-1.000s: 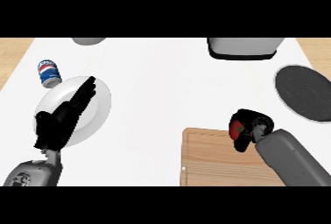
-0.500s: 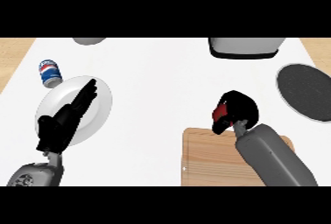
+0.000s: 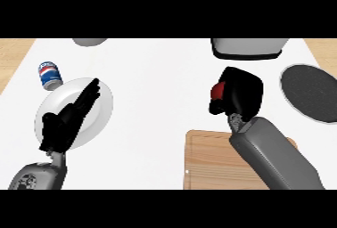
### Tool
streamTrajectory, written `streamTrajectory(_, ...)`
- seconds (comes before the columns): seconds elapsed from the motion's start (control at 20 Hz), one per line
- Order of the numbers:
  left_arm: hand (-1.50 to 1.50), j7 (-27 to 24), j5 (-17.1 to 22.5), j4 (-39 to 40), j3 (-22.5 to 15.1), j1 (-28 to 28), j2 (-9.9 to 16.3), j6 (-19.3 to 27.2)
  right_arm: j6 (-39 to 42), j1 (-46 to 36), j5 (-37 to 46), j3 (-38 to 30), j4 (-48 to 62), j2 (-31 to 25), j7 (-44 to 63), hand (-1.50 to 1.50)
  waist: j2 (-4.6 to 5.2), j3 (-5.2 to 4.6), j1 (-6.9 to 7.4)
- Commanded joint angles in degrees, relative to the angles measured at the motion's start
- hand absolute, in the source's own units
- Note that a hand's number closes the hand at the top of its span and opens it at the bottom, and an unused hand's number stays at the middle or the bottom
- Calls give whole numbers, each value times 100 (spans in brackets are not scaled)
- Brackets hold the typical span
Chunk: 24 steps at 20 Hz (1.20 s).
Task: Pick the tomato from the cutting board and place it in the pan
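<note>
I see a white counter [image 3: 158, 89] filling nearly the whole view, top plain and matte, evenly lit from edge to edge. Light wood surface [image 3: 14, 58] shows past the counter's far left corner, and a smaller wedge of the same wood [image 3: 322, 43] past its far right corner; can't tell if it's floor or more furniture. On the counter's left side sits a white plate [image 3: 56, 100], with a blue soda can [image 3: 50, 75] lying just beyond it, toward the left edge. At the counter's far edge, a grey round thing [image 3: 89, 42] left of middle, cut off. Also at the far edge, right of middle, a white-and-dark appliance [image 3: 248, 48], cut off too.
</note>
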Motion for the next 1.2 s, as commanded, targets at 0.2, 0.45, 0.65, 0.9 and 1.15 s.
streamTrajectory(0.2, 0, 51, -69, -167, -40, 171, -39, -26, -810, 283, 958, -723, -508, -101, 433, 150, 16, 8, -5)
streamTrajectory(0.45, 0, -112, 58, 15, 208, 25, 75, -153, -1485, 686, 760, -1489, -642, -112, -71, 150, 30, 11, -1)
streamTrajectory(0.65, 0, 44, 95, -339, 164, 215, 31, -208, -1609, 779, 273, -2166, -513, -342, -772, 150, 25, 9, 36)
streamTrajectory(0.9, 0, 226, -187, -323, -14, 15, -161, -63, -2526, 939, -8, -2755, 837, -589, -1908, 150, 42, 10, 55)
streamTrajectory(1.15, 0, -5, -34, -98, 232, -102, 22, -286, -3359, 446, -220, -3407, 2608, -1066, -2871, 150, 81, 15, 148)
